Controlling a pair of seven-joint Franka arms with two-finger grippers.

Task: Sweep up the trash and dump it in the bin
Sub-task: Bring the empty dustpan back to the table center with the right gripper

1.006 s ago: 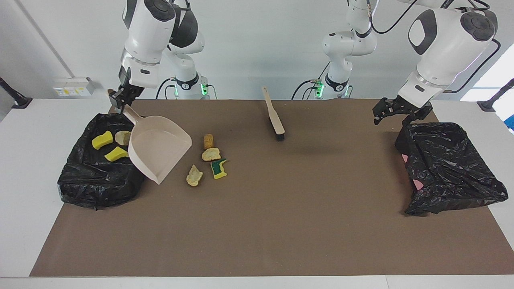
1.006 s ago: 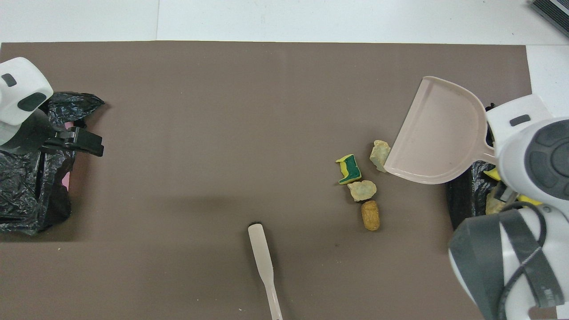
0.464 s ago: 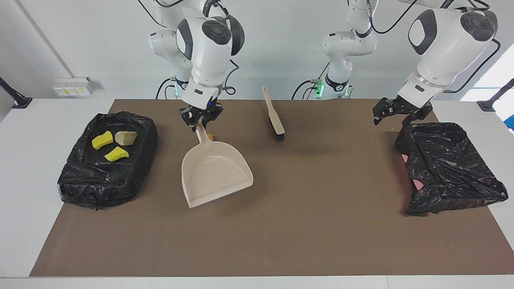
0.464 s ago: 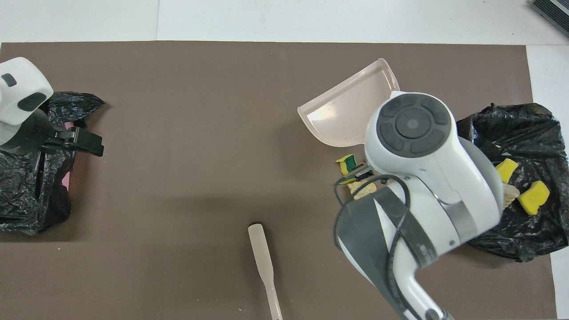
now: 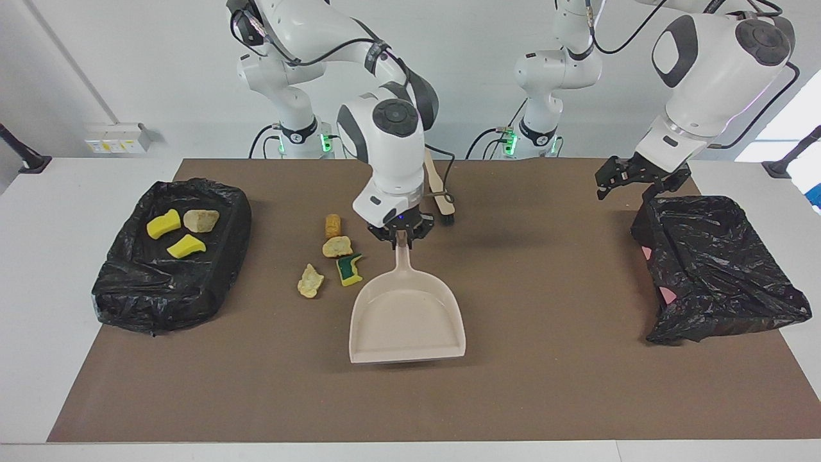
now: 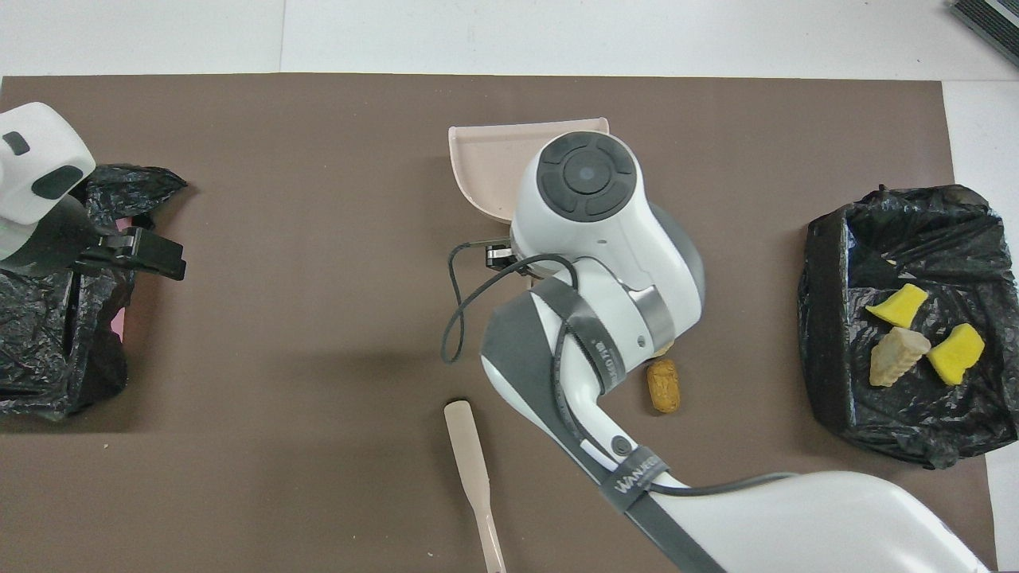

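My right gripper (image 5: 401, 236) is shut on the handle of the beige dustpan (image 5: 407, 316). The pan slopes down from the grip, with its wide lip low over the middle of the mat. In the overhead view the arm covers the handle and part of the pan (image 6: 497, 159). Loose trash lies on the mat beside it, toward the right arm's end: a brown lump (image 5: 333, 225) (image 6: 663, 385), a tan lump (image 5: 337, 246), a green-and-yellow sponge (image 5: 349, 269) and another tan lump (image 5: 310, 281). The black-bagged bin (image 5: 160, 301) (image 6: 828, 382) holds two yellow sponges (image 5: 163, 223) (image 5: 186, 246) and a tan lump (image 5: 201, 219). My left gripper (image 5: 606, 179) (image 6: 171, 259) waits open.
A second black-bagged bin (image 5: 712, 276) (image 6: 48, 350) stands at the left arm's end, under the left gripper's wrist. The beige brush (image 5: 441, 204) (image 6: 470, 454) lies near the robots, partly covered by the right arm. A brown mat (image 5: 545, 385) covers the white table.
The right arm swung the dustpan away from the bin at its end, across the loose trash, to the middle of the mat. The left arm stayed still.
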